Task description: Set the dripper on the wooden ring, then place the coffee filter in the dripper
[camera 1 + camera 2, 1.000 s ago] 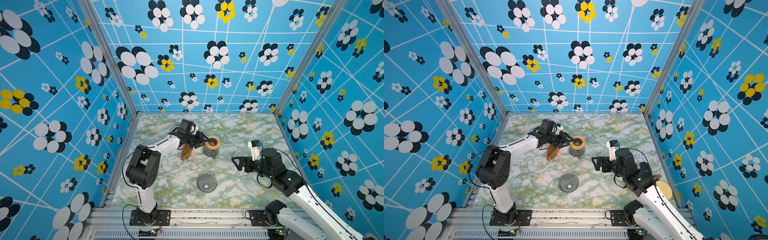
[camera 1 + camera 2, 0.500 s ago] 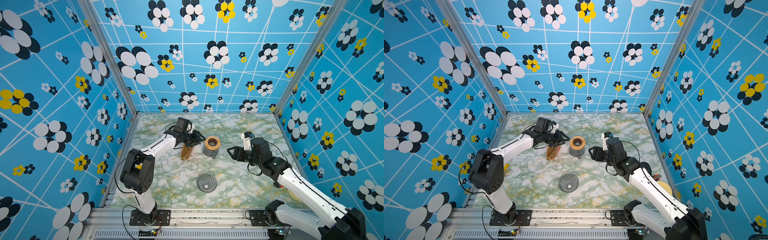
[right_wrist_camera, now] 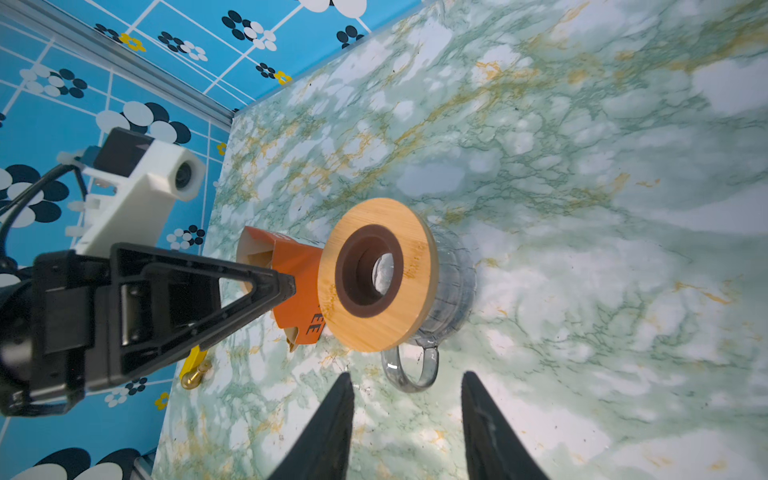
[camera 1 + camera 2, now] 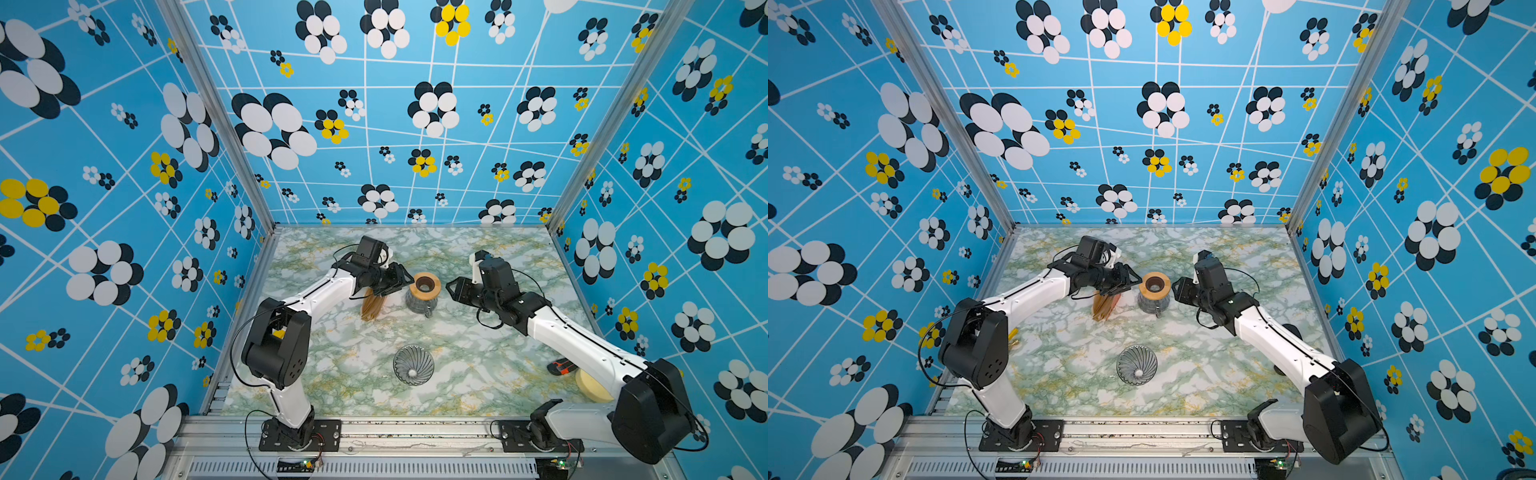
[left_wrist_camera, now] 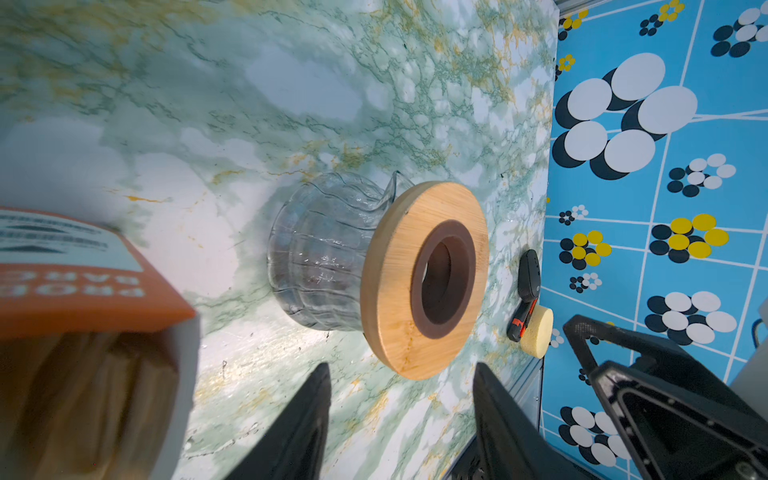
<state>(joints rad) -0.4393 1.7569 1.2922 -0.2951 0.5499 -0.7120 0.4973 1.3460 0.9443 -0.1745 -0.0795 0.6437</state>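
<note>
1. Brown paper is seen only inside the clear packet point(image 4: 371, 305) with the orange tag. The packet stands on the table point(image 4: 478, 353) just beside the jug point(image 4: 422, 303). No single coffee filter is seen loose, so it is judged that one is not yet taken out.
2. The dripper point(image 4: 413, 365) is found near the front of the table, well apart from the packet. No paper is seen in it in both top views. Its mouth faces up.
3. The left gripper point(image 4: 401, 279) is held over the top of the packet, next to the wooden ring point(image 4: 424, 284) on the jug. In the left wrist view its fingers point(image 5: 307, 428) are parted and nothing is gripped.
4. The right gripper point(image 4: 450, 289) is held at the other side of the jug, near it but not touching. Its fingers point(image 3: 328, 432) are also parted and empty.
5. The step in hand is judged to be the taking of one filter. The packet should be steadied by one gripper, and only the outermost sheet should be pinched at its edge by the other.
6. The pinch should be kept light and the pull slow, because thin paper is easily creased and several sheets can be dragged out together.
7. The jug should not be pushed, as it stands close to both grippers.
</note>
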